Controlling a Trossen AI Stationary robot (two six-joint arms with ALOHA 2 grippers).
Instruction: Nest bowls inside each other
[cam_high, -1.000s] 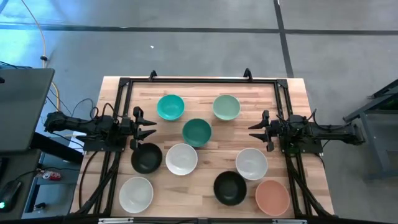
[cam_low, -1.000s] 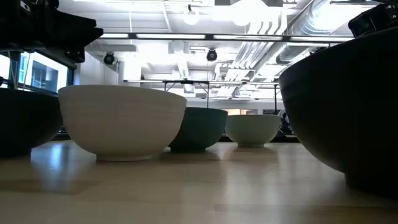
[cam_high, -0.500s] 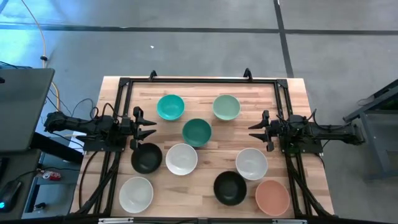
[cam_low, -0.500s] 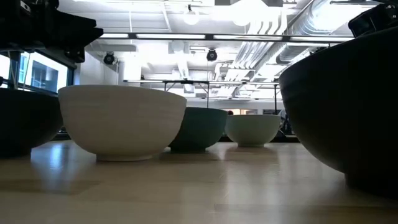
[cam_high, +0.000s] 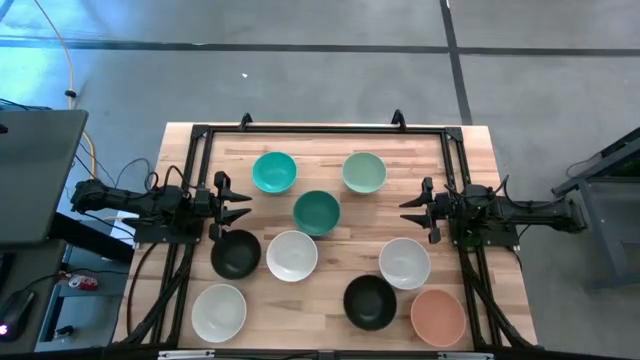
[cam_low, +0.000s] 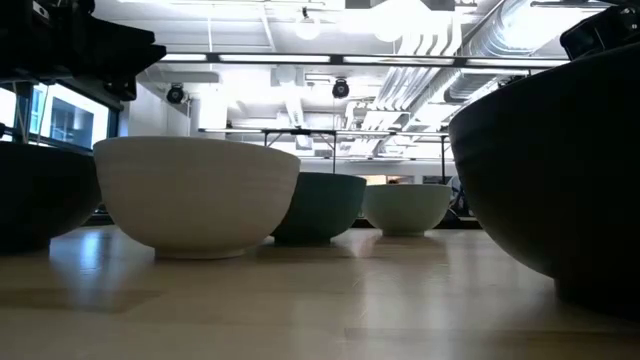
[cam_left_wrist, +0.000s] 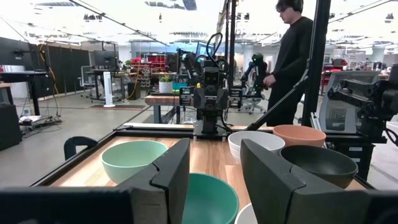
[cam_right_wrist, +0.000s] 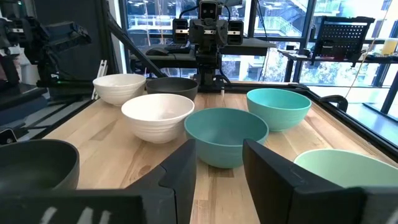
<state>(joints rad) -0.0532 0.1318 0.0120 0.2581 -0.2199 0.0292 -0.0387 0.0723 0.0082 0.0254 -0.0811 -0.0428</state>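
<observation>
The slatted wooden surface (cam_high: 330, 150) carries nine separate bowls, none nested yet. The left claw (cam_high: 238, 207) waits, fingers apart and empty, just above a black bowl (cam_high: 236, 253); the right claw (cam_high: 412, 209), also apart, sits near a white bowl (cam_high: 404, 262). The bowls look rigid, smooth and light, likely slippery, so pinching the rim wall seems best.

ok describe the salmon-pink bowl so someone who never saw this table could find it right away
Seen from above, start at the wooden table and go to its near edge on the right arm's side. The salmon-pink bowl sits in that corner, apart from the black bowl and white bowl beside it. It is the only pink bowl on the table.
</observation>
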